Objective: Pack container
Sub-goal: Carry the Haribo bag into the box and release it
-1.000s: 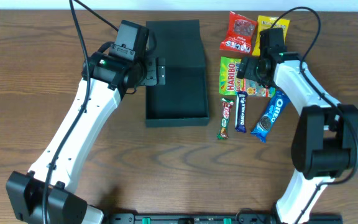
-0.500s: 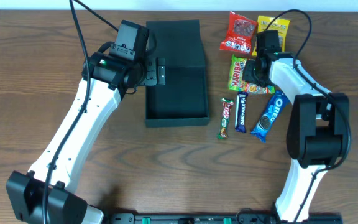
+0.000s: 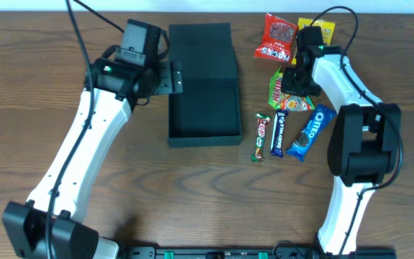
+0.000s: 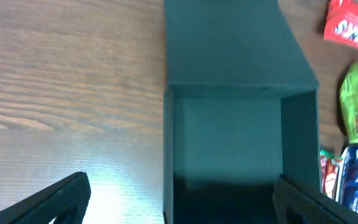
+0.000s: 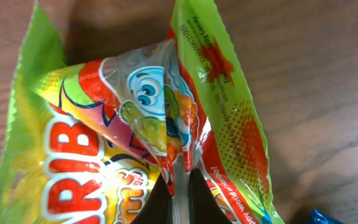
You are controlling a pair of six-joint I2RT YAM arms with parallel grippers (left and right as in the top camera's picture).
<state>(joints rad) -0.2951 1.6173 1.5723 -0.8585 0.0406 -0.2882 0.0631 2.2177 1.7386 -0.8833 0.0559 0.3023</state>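
The container (image 3: 202, 108) lies open on the tabletop (image 3: 192, 194), a little left of the middle, with its flap lid folded back flat on the far side. Its inside looks empty. The left fingers (image 4: 55, 199) are spread wide apart and hold nothing; they hang just beside the left wall of the container.

The right fingers (image 5: 157, 208) are closed on a thin fold of film in the middle of the gummy bag (image 5: 73, 143), so the bag rises like a small tent. This seems to be the pick-up of the first snack.

To do it well, I would lift straight up and slowly, because such a small pinch of smooth film can slip. The bag should come fully free of the blue cookie pack (image 3: 309, 133) and the chocolate bar (image 3: 279, 132) lying near it before it travels left. Then carry it over the right wall and release it low inside, toward one end, to leave room for the other snacks.
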